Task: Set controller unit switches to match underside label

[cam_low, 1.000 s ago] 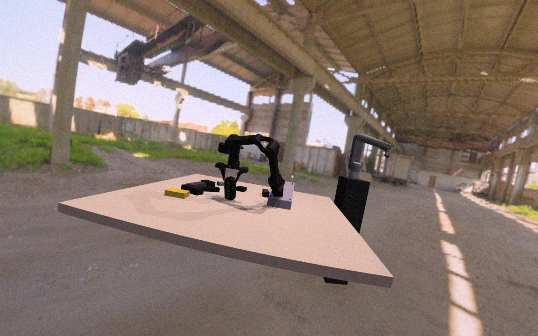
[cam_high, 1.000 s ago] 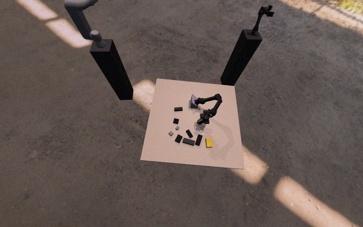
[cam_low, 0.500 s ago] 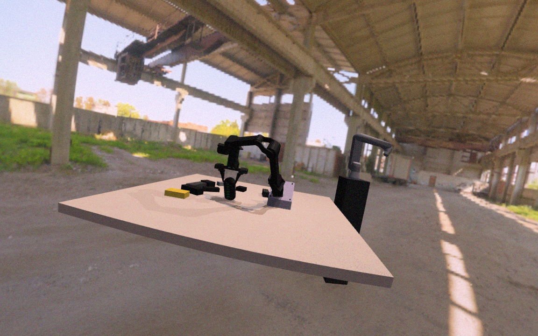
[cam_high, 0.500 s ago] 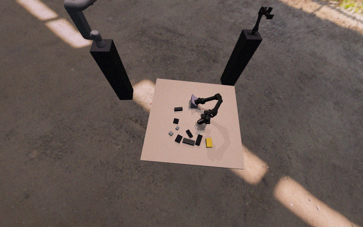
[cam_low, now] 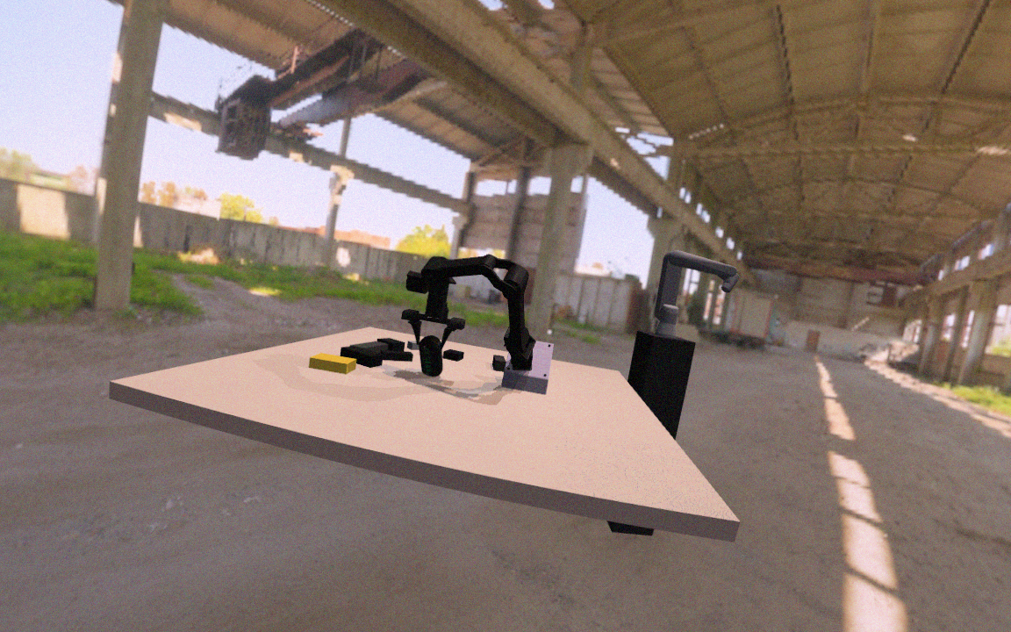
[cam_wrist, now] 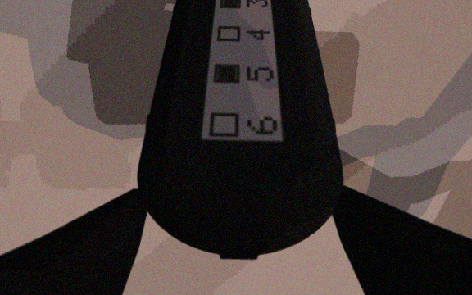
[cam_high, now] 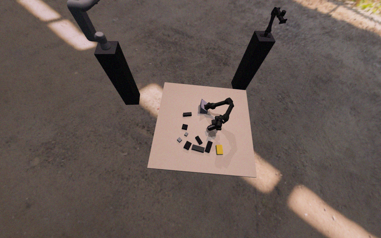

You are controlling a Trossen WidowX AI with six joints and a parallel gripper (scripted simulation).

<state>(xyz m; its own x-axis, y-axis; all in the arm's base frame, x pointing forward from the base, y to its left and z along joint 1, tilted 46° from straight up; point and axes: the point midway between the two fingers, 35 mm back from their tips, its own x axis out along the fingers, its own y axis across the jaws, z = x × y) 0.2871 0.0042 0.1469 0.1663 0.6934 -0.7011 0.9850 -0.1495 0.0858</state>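
Observation:
My gripper [cam_high: 212, 127] [cam_low: 430, 336] [cam_wrist: 239, 198] is shut on the dark grey controller unit [cam_high: 210, 128] [cam_low: 430, 357] [cam_wrist: 240, 205] and holds it on end over the middle of the bench [cam_high: 239, 159] [cam_low: 572, 448]. Its lower end is close to the bench top; I cannot tell whether it touches. In the wrist view the unit's underside faces the camera with its grey label [cam_wrist: 260, 98]. On the label, square 4 is empty, 5 is filled, 6 is empty. Square 3 looks filled but is cut off by the frame's top edge. Squares 1 and 2 are out of view. The switches are hidden.
Several dark modules [cam_high: 197, 148] [cam_low: 363, 353] and a yellow block [cam_high: 219, 149] [cam_low: 332, 362] lie toward the front middle of the bench. More small parts [cam_high: 187, 114] [cam_high: 184, 127] lie to the left. The arm's base [cam_high: 203, 106] [cam_low: 528, 369] stands behind. Two black pillars [cam_high: 117, 70] [cam_high: 252, 60] stand beyond the bench.

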